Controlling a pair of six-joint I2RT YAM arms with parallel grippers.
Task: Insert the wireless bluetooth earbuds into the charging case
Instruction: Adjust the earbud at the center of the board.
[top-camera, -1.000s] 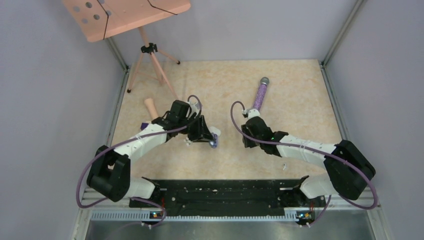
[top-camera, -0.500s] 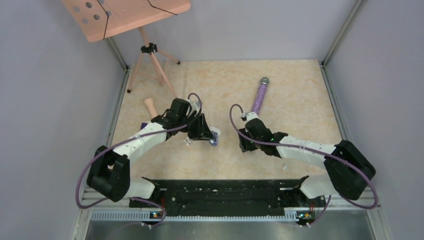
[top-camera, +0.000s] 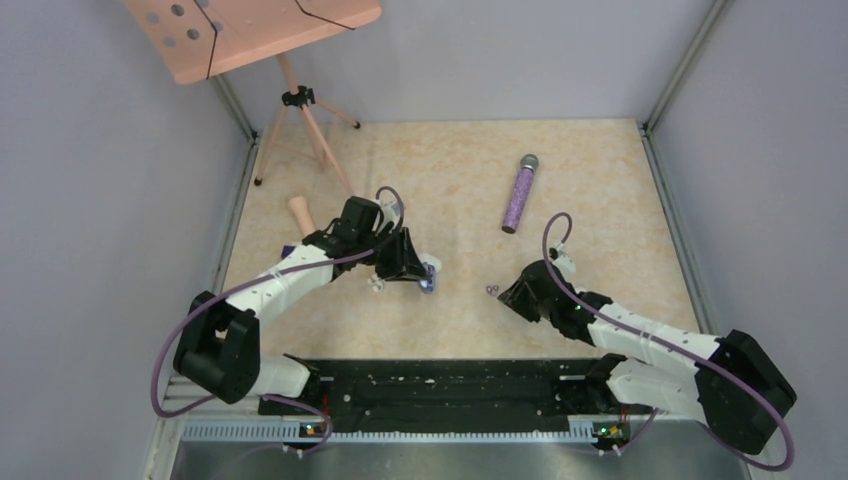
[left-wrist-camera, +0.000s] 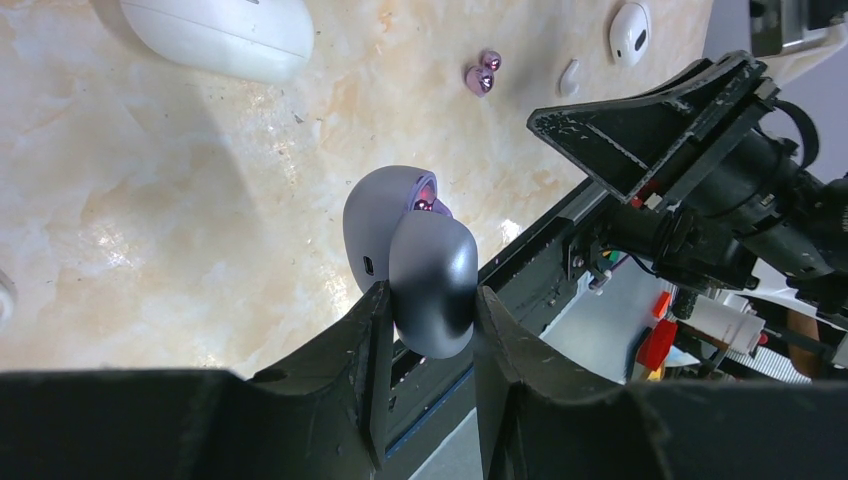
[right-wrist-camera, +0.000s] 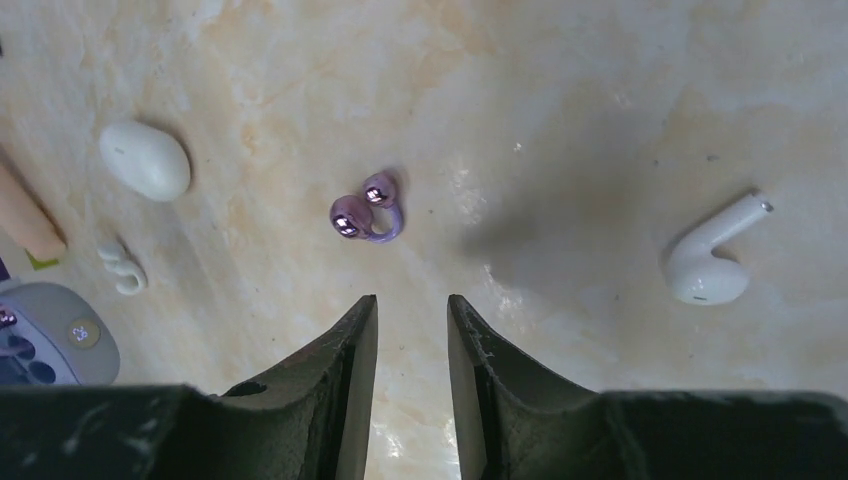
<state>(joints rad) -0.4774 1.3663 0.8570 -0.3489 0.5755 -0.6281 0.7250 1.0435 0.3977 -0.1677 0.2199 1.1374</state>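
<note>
My left gripper (left-wrist-camera: 430, 290) is shut on the lid of an open grey charging case (left-wrist-camera: 375, 225), held tilted above the table. A purple earbud (left-wrist-camera: 426, 197) shows inside it. In the top view the case (top-camera: 431, 276) hangs at the left gripper (top-camera: 421, 268), left of centre. A second purple earbud (right-wrist-camera: 365, 213) lies loose on the table, just ahead of my right gripper (right-wrist-camera: 412, 300), which is open with nothing between its fingers. The top view shows this earbud (top-camera: 492, 290) just left of the right gripper (top-camera: 508, 293).
A white case (right-wrist-camera: 145, 160), a white clip-shaped bud (right-wrist-camera: 122, 268) and a white stem earbud (right-wrist-camera: 705, 265) lie on the table. A purple glitter microphone (top-camera: 519, 192) lies at the back. A tripod stand (top-camera: 300, 110) and a wooden handle (top-camera: 300, 212) are at the back left.
My right arm has drawn back from beside the microphone toward the near right and now hovers just right of the loose purple earbud. The left arm and its case have not moved.
</note>
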